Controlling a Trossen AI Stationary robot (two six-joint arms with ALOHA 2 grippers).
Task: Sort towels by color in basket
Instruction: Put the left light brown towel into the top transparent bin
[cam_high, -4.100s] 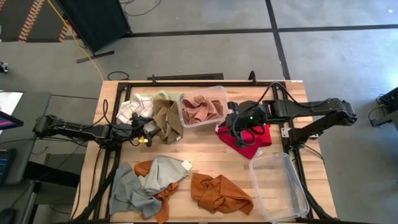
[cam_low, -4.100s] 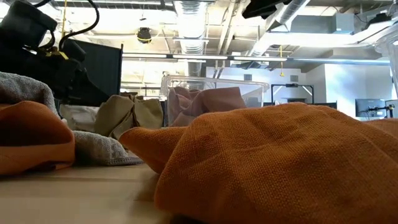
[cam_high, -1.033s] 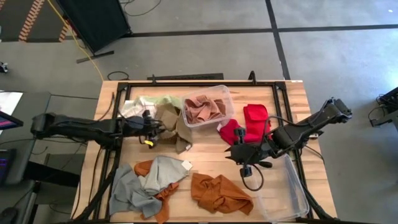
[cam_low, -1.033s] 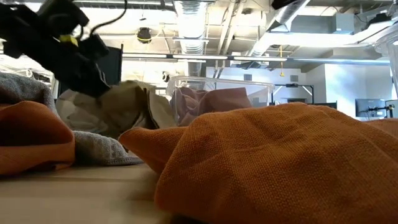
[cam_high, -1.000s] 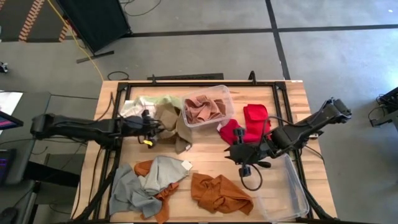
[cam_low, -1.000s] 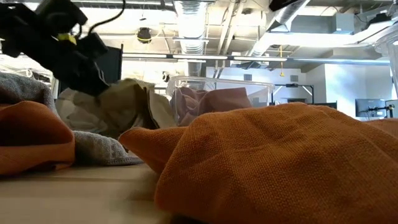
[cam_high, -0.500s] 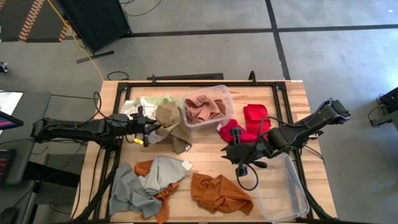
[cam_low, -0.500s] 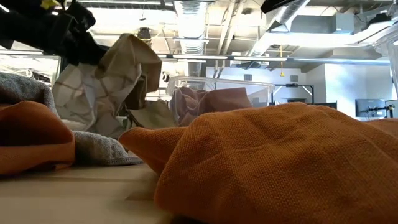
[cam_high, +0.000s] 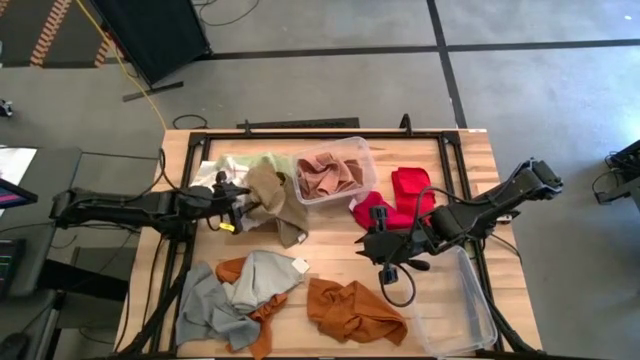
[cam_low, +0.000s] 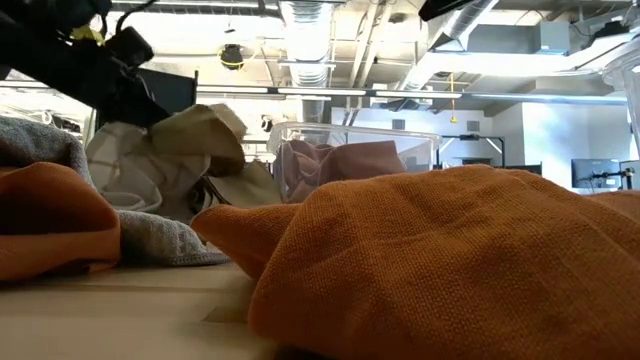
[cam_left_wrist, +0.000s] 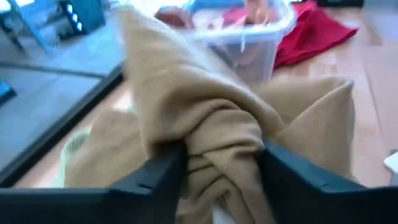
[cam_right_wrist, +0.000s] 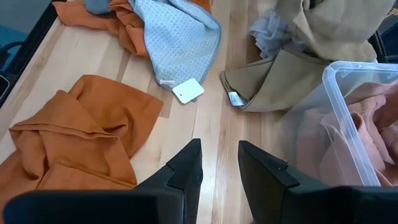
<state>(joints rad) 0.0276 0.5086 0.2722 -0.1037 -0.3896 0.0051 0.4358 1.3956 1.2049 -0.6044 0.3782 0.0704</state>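
Note:
A tan towel (cam_high: 272, 198) lies left of a clear bin (cam_high: 352, 150) that holds pink towels (cam_high: 326, 176). My left gripper (cam_high: 240, 200) is shut on the tan towel. White-checked and pale green towels (cam_high: 228, 167) lie behind it. Red towels (cam_high: 405, 200) lie right of the bin. A rust orange towel (cam_high: 355, 312) and a heap of grey and orange towels (cam_high: 240, 292) lie near the front edge. My right gripper (cam_right_wrist: 221, 155) hovers open over bare wood (cam_right_wrist: 217, 106) between the red and orange towels and holds nothing. My left gripper pinches a bunched fold of the tan towel (cam_left_wrist: 217, 152) between its two fingers (cam_left_wrist: 163, 174); several layers fill the gap. The fingers come nearly level from the table's left side. The held part is raised, and the rest (cam_high: 288, 228) trails on the table beside the bin.
An empty clear bin (cam_high: 470, 318) stands at the near right corner. In the low view the orange towel (cam_low: 450, 260) fills the foreground. Bare wood (cam_high: 330, 250) lies in the table's middle.
My left gripper has risen, taking the tan towel's bunched end with it. That end was lifted high and now hangs lower, while the towel's trailing part stays on the table by the bin.

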